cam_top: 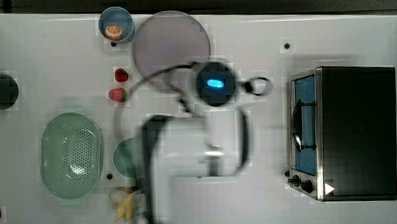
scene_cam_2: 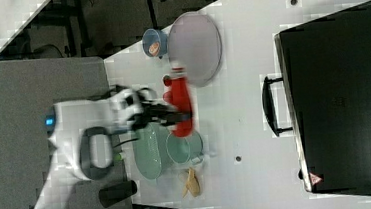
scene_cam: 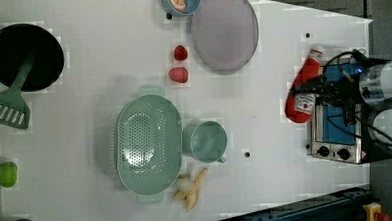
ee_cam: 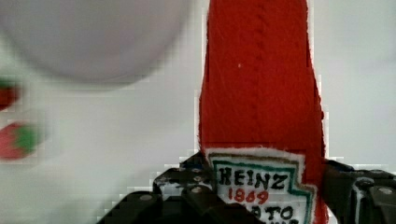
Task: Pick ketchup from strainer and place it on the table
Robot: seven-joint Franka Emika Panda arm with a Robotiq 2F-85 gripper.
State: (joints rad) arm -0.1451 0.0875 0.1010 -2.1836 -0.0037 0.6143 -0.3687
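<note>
Pincer [ee_cam: 261,196] clamped on the ketchup [ee_cam: 261,93] at label height, one dark finger [ee_cam: 187,191] each side; bottle base cut off at the wrist view's lower edge. In the left view the ketchup [scene_cam: 303,88] hangs at the right of the frame, held off the surface [scene_cam: 83,95], white cap up-right. Top view: the arm [cam_top: 197,142] hides the bottle and part of the teal cup [cam_top: 124,157]. Strainer [scene_cam: 148,142] empty, left-centre of the left view, cup [scene_cam: 205,141] just beside it. Blue bowl [scene_cam: 179,1] at the left view's top edge holds an orange slice, partly cropped. Plate [scene_cam: 224,29] bare.
</note>
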